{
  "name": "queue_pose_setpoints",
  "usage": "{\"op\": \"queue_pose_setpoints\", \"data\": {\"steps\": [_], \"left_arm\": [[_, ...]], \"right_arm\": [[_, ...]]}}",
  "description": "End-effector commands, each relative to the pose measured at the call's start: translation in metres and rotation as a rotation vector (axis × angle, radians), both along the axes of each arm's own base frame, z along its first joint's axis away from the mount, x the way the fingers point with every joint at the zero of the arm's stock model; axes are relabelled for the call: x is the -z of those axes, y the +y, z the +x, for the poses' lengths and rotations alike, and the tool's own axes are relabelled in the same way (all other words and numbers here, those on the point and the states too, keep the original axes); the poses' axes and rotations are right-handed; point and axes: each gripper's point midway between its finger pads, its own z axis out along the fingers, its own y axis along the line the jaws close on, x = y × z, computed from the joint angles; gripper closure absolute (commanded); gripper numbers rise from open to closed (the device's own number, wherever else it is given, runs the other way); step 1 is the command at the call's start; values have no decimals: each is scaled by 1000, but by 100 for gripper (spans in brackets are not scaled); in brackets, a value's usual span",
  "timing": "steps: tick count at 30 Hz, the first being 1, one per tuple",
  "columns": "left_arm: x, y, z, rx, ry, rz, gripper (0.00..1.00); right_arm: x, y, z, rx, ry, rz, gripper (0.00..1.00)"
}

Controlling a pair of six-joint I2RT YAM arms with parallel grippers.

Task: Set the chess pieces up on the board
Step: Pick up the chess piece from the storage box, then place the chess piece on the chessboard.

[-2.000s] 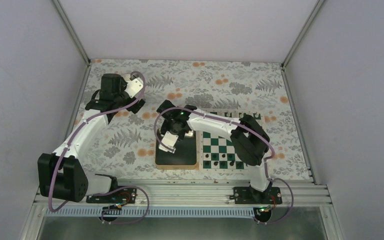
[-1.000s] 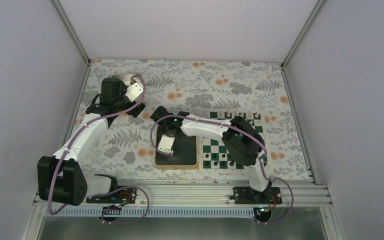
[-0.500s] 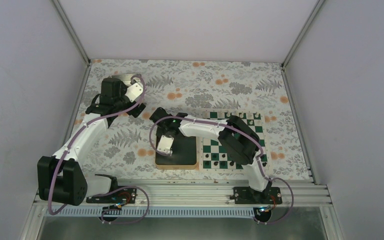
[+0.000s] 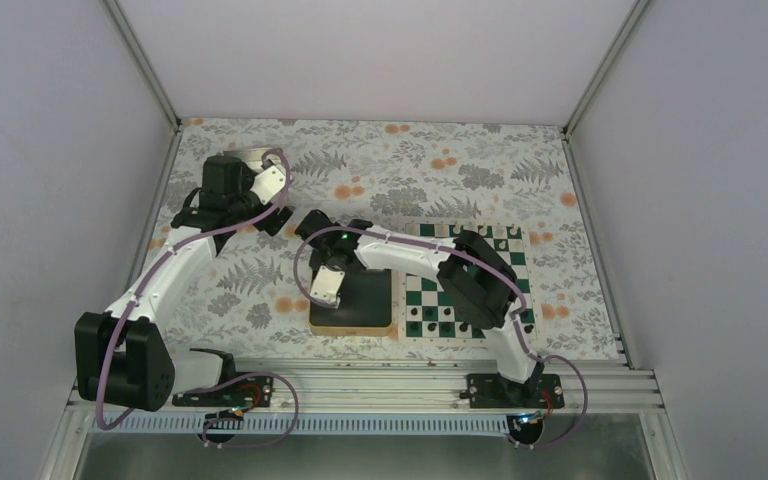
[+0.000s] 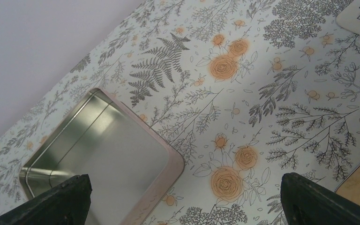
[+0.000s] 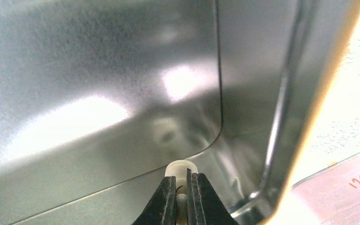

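The right jaws are pressed together on a tiny white chess piece (image 6: 180,169), pinching its narrow stem under the rounded head. That is probably the surest hold on something so small and smooth. The piece is low in a rounded corner of the gold-rimmed tray (image 6: 243,70), whose brushed metal floor mirrors it faintly. The flat green-and-white board (image 4: 422,290) lies just right of the tray. The left jaws are spread wide above the floral desk (image 5: 272,93) beside a shallow silvery tin (image 5: 108,150) at far left, seemingly parked clear.
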Motion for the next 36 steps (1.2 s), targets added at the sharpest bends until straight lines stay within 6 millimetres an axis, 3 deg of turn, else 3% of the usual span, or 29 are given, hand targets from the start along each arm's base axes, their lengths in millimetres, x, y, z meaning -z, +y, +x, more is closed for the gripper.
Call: {"op": "queue_pose_setpoints", "data": {"steps": [1, 9, 14, 18, 25, 31, 36], "left_arm": [[-12, -5, -1, 20, -20, -30, 0], [-19, -11, 1, 42, -13, -57, 0], [-24, -13, 0, 46, -16, -63, 0], [-23, -13, 0, 44, -13, -61, 0], [-22, -15, 2, 49, -10, -72, 0], [-16, -19, 4, 62, 2, -80, 0], [-15, -20, 5, 65, 4, -75, 0]], "right_arm": [[-21, 1, -13, 29, 72, 25, 96], [-54, -15, -24, 107, 183, 56, 96], [-73, -28, -17, 182, 234, 98, 96], [-88, -48, 1, 262, 231, 122, 96], [-101, -110, 51, 450, 211, 134, 96], [-89, -170, 89, 608, 221, 95, 96], [-74, -203, 113, 708, 264, 79, 96]]}}
